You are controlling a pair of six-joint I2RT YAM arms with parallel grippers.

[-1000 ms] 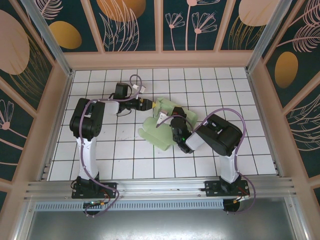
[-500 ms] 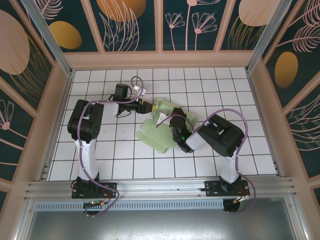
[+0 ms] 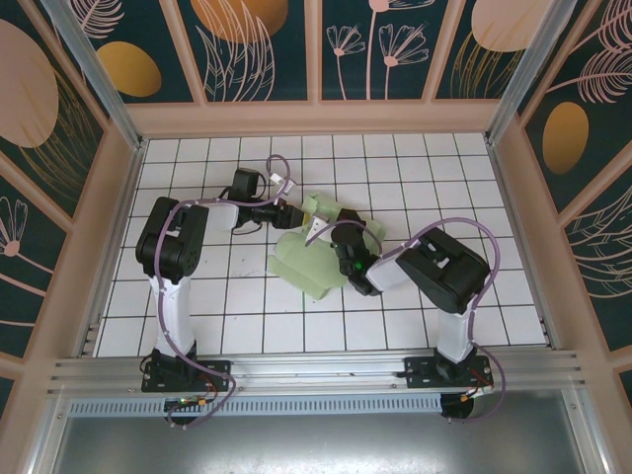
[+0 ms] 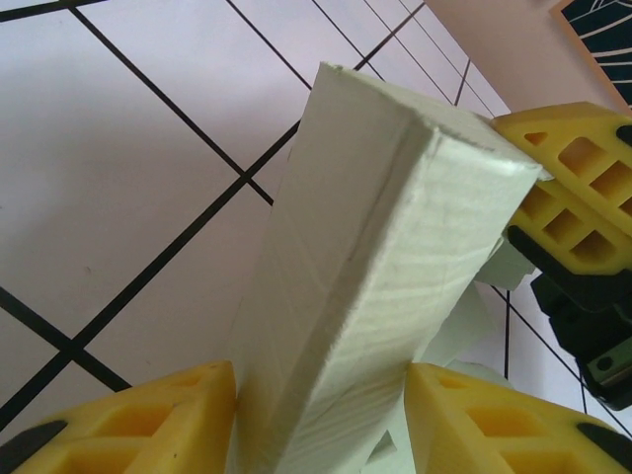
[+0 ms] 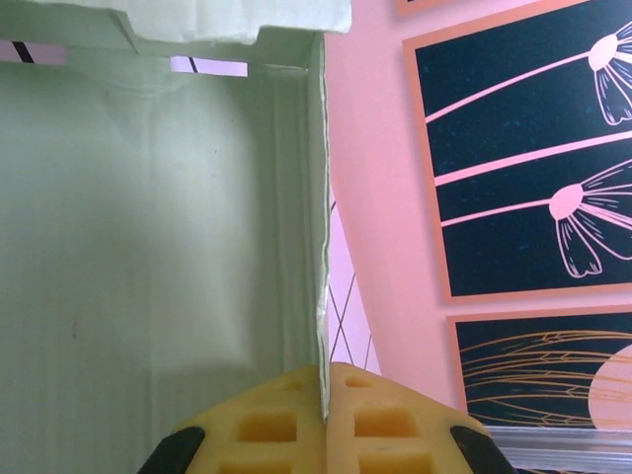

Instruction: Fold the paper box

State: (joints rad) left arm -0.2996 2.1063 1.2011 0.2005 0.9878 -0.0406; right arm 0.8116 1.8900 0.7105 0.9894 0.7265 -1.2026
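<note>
Item: box (image 3: 314, 265), mint card, partly formed, lying near the middle of the floor (image 3: 197, 296), one wall standing raised and its flaps spreading flat. At the box's far left side, the left gripper (image 4: 318, 395) is reaching in, its fingers (image 4: 128, 420) straddling a folded ridge of card that is filling the gap between them. Whether they are clamping it or only flanking it cannot be told. At the box's right side, the right gripper (image 5: 324, 380) is clenching the thin upright wall, whose edge is running up from between its pads (image 5: 267, 425). Step in hand, by judgement: forming a side, the right gripper anchoring the box while the left gripper is addressing the doubled flap. The next move is probably calling for a firm pinch on that ridge, then turning it along its crease and tucking it inside, the anchor holding steady so the thin card is not buckling or sliding.
</note>
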